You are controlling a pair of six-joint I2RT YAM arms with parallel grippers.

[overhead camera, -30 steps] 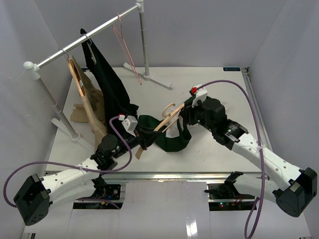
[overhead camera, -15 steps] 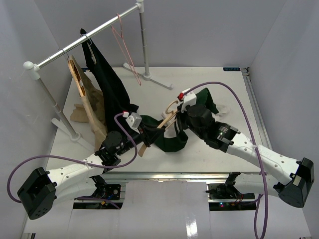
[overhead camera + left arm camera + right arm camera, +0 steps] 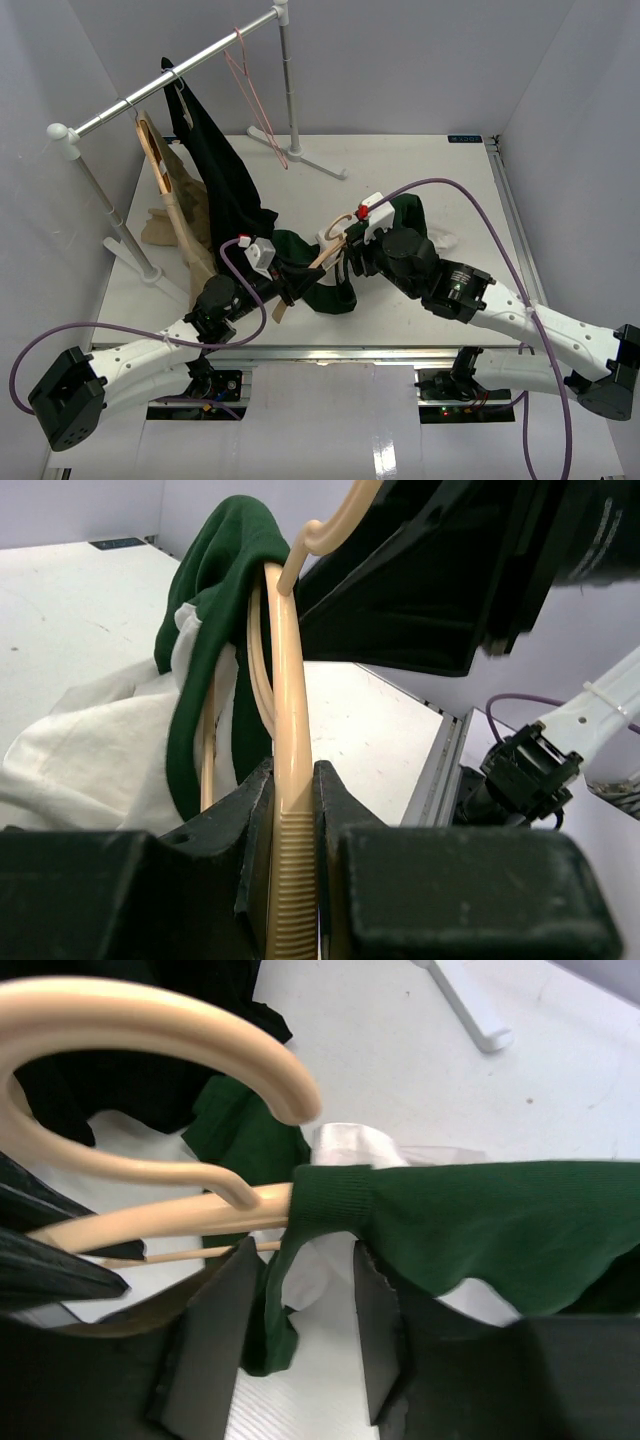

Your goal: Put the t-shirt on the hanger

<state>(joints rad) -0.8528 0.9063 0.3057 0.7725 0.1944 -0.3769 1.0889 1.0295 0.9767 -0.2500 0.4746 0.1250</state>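
The hanger (image 3: 333, 243) of light wood lies tilted over the table, hook (image 3: 338, 217) to the far side. My left gripper (image 3: 290, 285) is shut on one ribbed end of its arm (image 3: 290, 730). The t-shirt (image 3: 335, 295), dark green with a cream-white panel (image 3: 90, 740), is bunched round the hanger's middle. Its ribbed collar (image 3: 330, 1195) sits over the hanger's arm (image 3: 170, 1215). My right gripper (image 3: 305, 1310) stands open just below the collar. A green fold hangs between its fingers (image 3: 215, 1340), against the left one. The hook (image 3: 150, 1020) curves right above.
A garment rail (image 3: 170, 75) crosses the back left with a black garment (image 3: 215, 170), a tan garment (image 3: 180, 215) on another wooden hanger (image 3: 152, 150), and a pink wire hanger (image 3: 250, 85). The rail's white foot (image 3: 310, 160) rests behind the shirt.
My right arm has swung left and nearer, bringing its gripper from beyond the hook to the hanger's neck. The green cloth has bunched closer under it. The left gripper keeps its hold.
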